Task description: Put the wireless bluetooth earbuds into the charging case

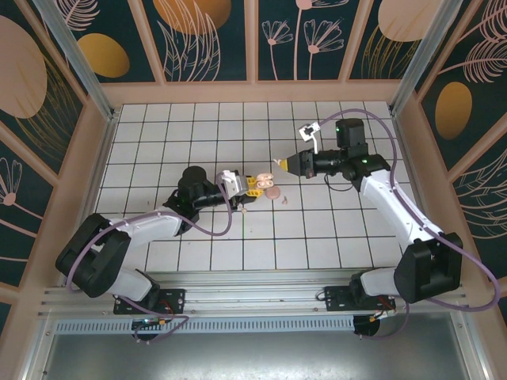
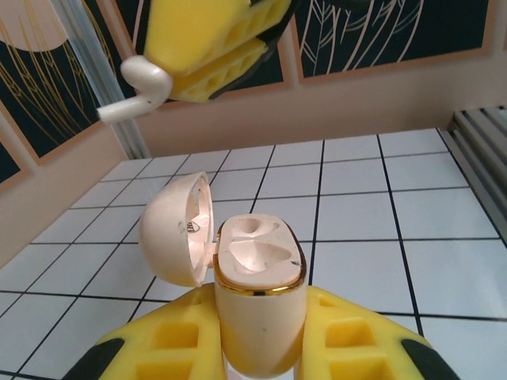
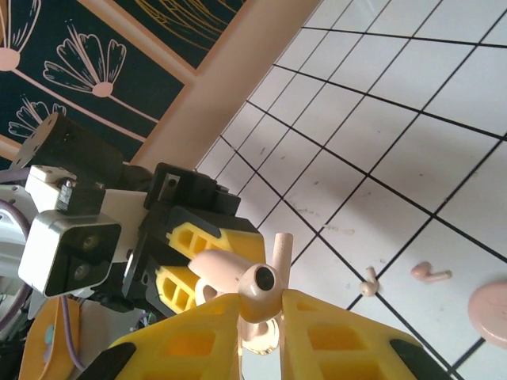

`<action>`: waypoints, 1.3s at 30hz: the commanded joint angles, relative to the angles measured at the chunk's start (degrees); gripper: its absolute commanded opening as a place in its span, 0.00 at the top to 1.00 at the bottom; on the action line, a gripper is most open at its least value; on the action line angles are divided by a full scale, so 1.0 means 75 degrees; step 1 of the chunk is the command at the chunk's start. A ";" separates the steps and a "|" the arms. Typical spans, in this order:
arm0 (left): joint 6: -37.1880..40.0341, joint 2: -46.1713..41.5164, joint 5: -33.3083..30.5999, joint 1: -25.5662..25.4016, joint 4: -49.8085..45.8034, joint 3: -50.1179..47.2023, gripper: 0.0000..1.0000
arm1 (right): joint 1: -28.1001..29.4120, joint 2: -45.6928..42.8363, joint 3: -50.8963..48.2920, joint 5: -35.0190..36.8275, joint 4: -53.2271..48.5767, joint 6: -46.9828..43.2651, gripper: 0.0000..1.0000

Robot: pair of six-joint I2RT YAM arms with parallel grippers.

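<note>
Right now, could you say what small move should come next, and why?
Probably bring the earbud over the open charging case and turn its stem toward the wells: held clear of the case, its stem points away, and both wells look empty.

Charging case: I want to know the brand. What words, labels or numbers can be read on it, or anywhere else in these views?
Inside the lid of the charging case: a small dark print, too small and blurred to read.
The earbud above it: no marking seen.
The wall panels: only flower and leaf drawings, no text.
Nothing else legible.
</note>
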 commanded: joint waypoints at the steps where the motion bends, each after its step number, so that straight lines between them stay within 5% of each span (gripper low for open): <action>1: -0.0323 0.0023 0.0216 -0.0034 0.0439 0.0015 0.87 | -0.0040 -0.0295 0.0287 -0.0175 -0.0910 -0.0389 0.82; 11: 0.0318 -0.0084 -0.0018 -0.0032 -0.0194 0.0122 0.87 | 0.0007 -0.0583 0.0307 -0.0436 -0.2130 -0.0435 0.83; 39: 0.0930 -0.0386 -0.0160 -0.0033 -0.0597 0.0210 0.87 | 0.0736 0.0470 0.0509 -0.0134 -0.2335 -0.0022 0.85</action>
